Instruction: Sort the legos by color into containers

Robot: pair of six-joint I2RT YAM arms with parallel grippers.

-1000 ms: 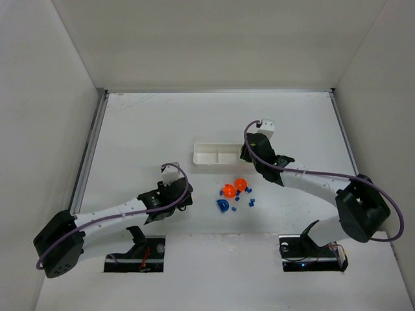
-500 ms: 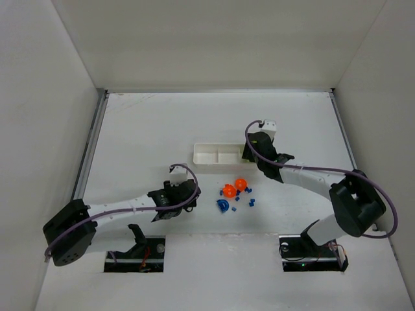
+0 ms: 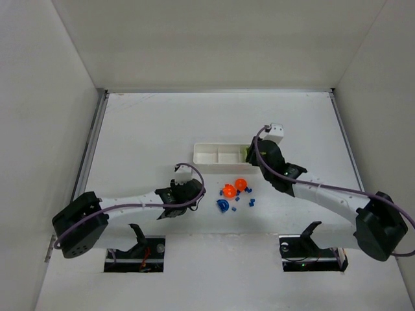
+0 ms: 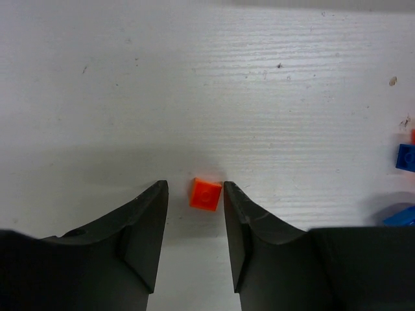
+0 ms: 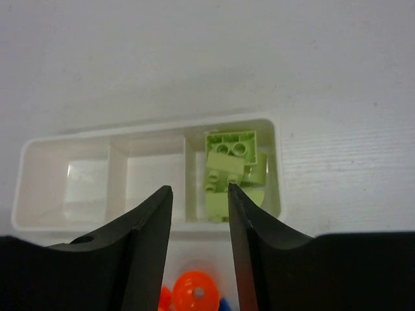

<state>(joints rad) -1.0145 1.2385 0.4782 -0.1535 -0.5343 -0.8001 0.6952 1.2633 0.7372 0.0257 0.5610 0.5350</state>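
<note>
A tiny orange square lego [image 4: 205, 194] lies on the table between the fingertips of my left gripper [image 4: 193, 194]. The jaws are open; the right finger is almost at the brick's corner and the left one stands apart from it. The white tray [image 5: 149, 126] has three containers; the rightmost holds lime-green legos [image 5: 227, 165], and the other two look bare. My right gripper [image 5: 200, 189] hovers open over the tray's near rim with nothing in it. Orange rounded legos [image 3: 229, 191] and small dark-blue legos [image 3: 222, 206] lie in a cluster in front of the tray [image 3: 211, 155].
Dark-blue legos [image 4: 406, 157] lie just right of the left gripper [image 3: 196, 189]. An orange rounded lego [image 5: 196, 293] sits below the right gripper's fingers. The right gripper [image 3: 251, 155] hangs over the tray's right end. White walls enclose the table on three sides.
My left arm has moved only a little and its jaws have narrowed around the small orange lego. The right arm has risen a little over the tray's right end.
</note>
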